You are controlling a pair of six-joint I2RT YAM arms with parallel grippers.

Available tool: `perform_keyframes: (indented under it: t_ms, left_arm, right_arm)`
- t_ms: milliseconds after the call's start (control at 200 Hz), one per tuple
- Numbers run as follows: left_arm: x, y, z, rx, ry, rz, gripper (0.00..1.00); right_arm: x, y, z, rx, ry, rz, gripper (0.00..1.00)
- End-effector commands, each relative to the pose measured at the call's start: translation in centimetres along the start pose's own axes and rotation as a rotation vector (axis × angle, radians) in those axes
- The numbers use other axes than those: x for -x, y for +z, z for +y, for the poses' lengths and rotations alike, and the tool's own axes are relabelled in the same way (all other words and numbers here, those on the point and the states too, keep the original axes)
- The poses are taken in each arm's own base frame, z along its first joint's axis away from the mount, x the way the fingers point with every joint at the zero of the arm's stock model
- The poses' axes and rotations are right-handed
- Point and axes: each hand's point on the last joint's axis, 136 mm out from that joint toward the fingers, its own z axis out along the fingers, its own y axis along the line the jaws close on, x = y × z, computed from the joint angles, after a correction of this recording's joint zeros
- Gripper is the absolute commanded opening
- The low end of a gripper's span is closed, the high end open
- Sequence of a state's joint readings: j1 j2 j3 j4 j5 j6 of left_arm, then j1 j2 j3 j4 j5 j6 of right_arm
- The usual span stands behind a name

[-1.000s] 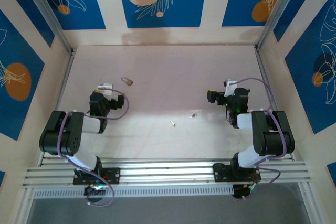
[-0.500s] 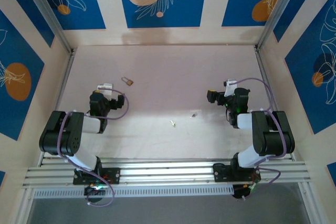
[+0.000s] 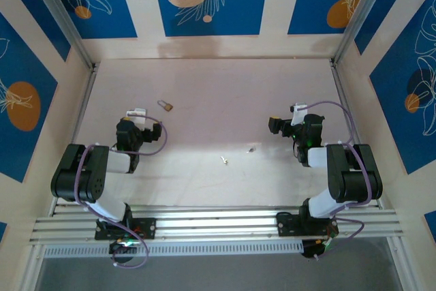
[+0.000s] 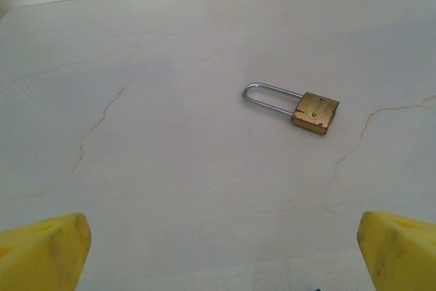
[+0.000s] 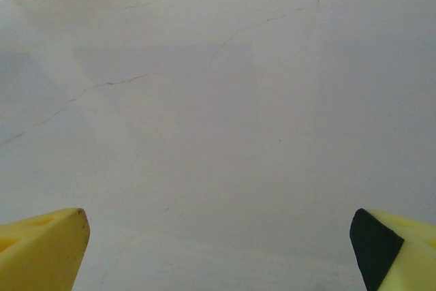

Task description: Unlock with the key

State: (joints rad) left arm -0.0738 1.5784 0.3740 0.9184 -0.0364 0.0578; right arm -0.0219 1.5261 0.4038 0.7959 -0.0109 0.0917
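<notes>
A small brass padlock (image 3: 165,105) with a steel shackle lies flat on the pale table, shackle closed; in the left wrist view the padlock (image 4: 315,112) rests ahead and to the right of my fingers. Two small silvery pieces lie near the table's middle, one (image 3: 223,160) and another (image 3: 251,148); they look like keys, too small to be sure. My left gripper (image 3: 127,126) (image 4: 221,250) sits low, short of the padlock, open and empty. My right gripper (image 3: 275,126) (image 5: 218,247) is open over bare table, up and right of the silvery pieces.
Walls with blue and orange panels enclose the table (image 3: 218,86) at the back and both sides. Metal frame posts (image 3: 68,32) stand at the back corners. An aluminium rail (image 3: 218,223) carries both arm bases at the near edge.
</notes>
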Motion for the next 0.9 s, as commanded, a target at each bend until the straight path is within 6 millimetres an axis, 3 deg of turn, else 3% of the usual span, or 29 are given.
perform_keyframes:
  t_ms: [0, 135, 250, 325, 390, 395, 465, 480, 520, 580, 635, 685, 750, 800, 815, 840, 895]
  left_arm:
    - [1.0, -0.1, 0.4, 0.011, -0.008, -0.026, 1.0]
    - [1.5, -0.4, 0.3, 0.014, 0.004, -0.03, 1.0]
    - [4.3, -1.6, 0.6, 0.042, 0.019, 0.002, 1.0]
    - [7.5, -2.7, 1.0, 0.057, 0.005, -0.007, 1.0]
    - [10.6, -3.8, 1.6, 0.082, -0.054, -0.01, 1.0]
    - [11.0, -4.0, 1.8, 0.087, -0.065, -0.014, 1.0]
    - [14.6, -5.8, 4.1, 0.204, -0.342, -0.027, 1.0]
    - [14.2, -6.1, 4.4, 0.226, -0.405, 0.003, 1.0]
    - [15.7, -7.2, 4.8, 0.244, -0.527, 0.011, 1.0]
    - [17.1, -8.3, 4.6, 0.219, -0.577, 0.021, 1.0]
    - [17.4, -8.6, 5.4, 0.24, -0.705, -0.02, 1.0]
    - [17.8, -8.1, 5.3, 0.18, -0.773, -0.063, 1.0]
    - [17.8, -6.8, 5.0, 0.146, -0.828, -0.061, 1.0]
    - [17.4, -5.6, 4.6, 0.145, -0.839, 0.007, 1.0]
    - [17.5, -5.3, 4.5, 0.146, -0.841, 0.027, 1.0]
    - [17.2, -4.9, 4.5, 0.165, -0.849, 0.068, 1.0]
    - [16.1, -3.8, 4.0, 0.196, -0.872, 0.161, 1.0]
  right_arm:
    - [1.0, 0.1, -0.1, -0.006, -0.005, -0.024, 0.99]
    - [1.0, 0.1, -0.1, -0.006, -0.005, -0.024, 0.99]
    - [1.0, 0.1, -0.2, -0.008, -0.004, -0.023, 0.99]
    - [1.4, 0.1, -0.6, -0.054, 0.004, -0.021, 0.99]
    - [2.8, -0.2, -1.0, -0.121, 0.012, 0.05, 0.99]
    - [3.6, -0.2, -0.9, -0.125, 0.011, 0.037, 0.99]
    - [6.7, -0.8, -0.9, -0.189, 0.065, 0.122, 0.99]
    - [7.5, -1.1, -0.7, -0.193, 0.076, 0.134, 0.99]
    - [9.5, -1.7, 0.1, -0.186, 0.086, 0.161, 0.99]
    - [12.1, -3.0, 0.7, -0.207, 0.128, 0.184, 0.99]
    - [13.1, -4.3, 0.3, -0.244, 0.25, 0.23, 0.99]
    - [12.7, -5.0, -1.2, -0.308, 0.405, 0.259, 0.99]
    - [10.5, -5.3, -2.9, -0.313, 0.621, 0.333, 0.99]
    - [10.3, -4.7, -2.0, -0.15, 0.704, 0.373, 0.99]
    - [10.2, -4.6, -1.9, -0.12, 0.728, 0.377, 0.94]
    - [9.6, -4.5, -2.2, -0.122, 0.768, 0.39, 0.87]
    - [8.6, -4.4, -2.2, -0.127, 0.797, 0.407, 0.86]
